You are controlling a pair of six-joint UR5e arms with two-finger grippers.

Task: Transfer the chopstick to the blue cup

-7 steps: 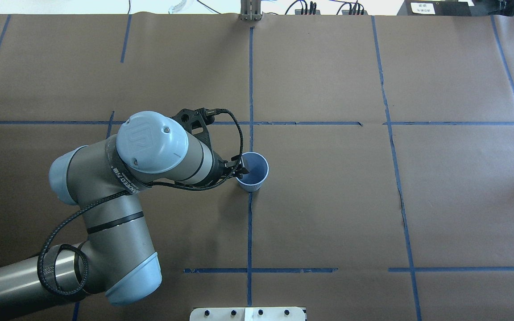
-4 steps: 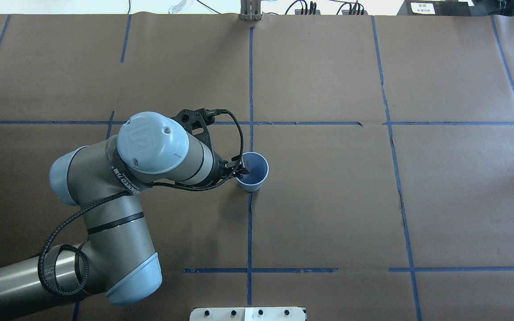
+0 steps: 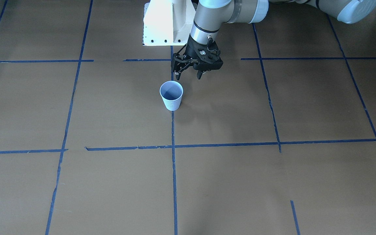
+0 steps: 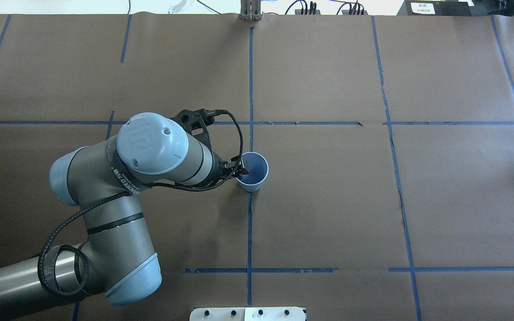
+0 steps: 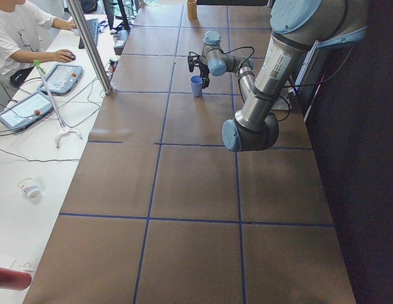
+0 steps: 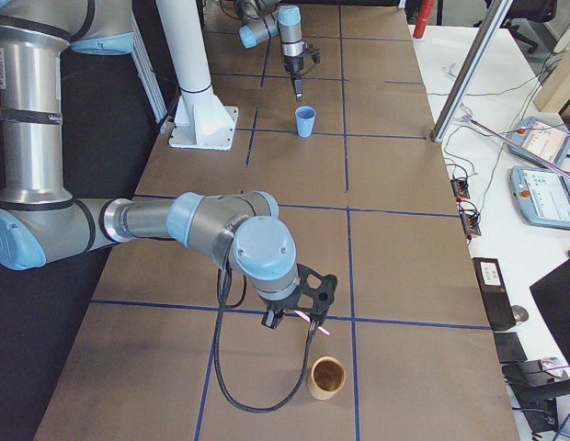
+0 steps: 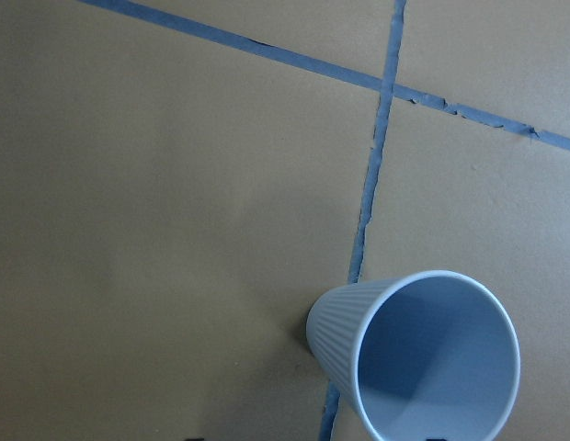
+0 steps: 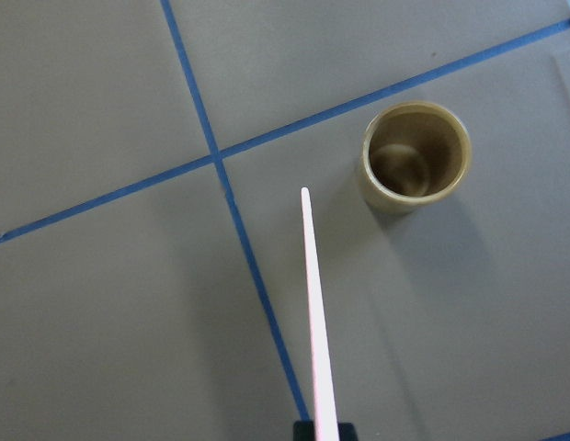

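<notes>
The pale-blue ribbed cup (image 3: 171, 95) stands upright and empty on a blue tape line; it also shows in the overhead view (image 4: 253, 171) and the left wrist view (image 7: 423, 358). My left gripper (image 3: 189, 75) hangs open and empty just beside the cup, on the robot's side of it, fingers pointing down. My right gripper (image 6: 294, 320) is far off at the table's right end. In the right wrist view it (image 8: 320, 430) is shut on one pink chopstick (image 8: 313, 303), which sticks out over the table, its tip beside a tan cup (image 8: 416, 156).
The tan cup (image 6: 326, 377) stands upright near the right gripper. The white robot base (image 3: 165, 23) sits at the table's edge behind the left gripper. Blue tape lines cross the brown paper. An operator (image 5: 19, 38) sits at a side desk with tablets.
</notes>
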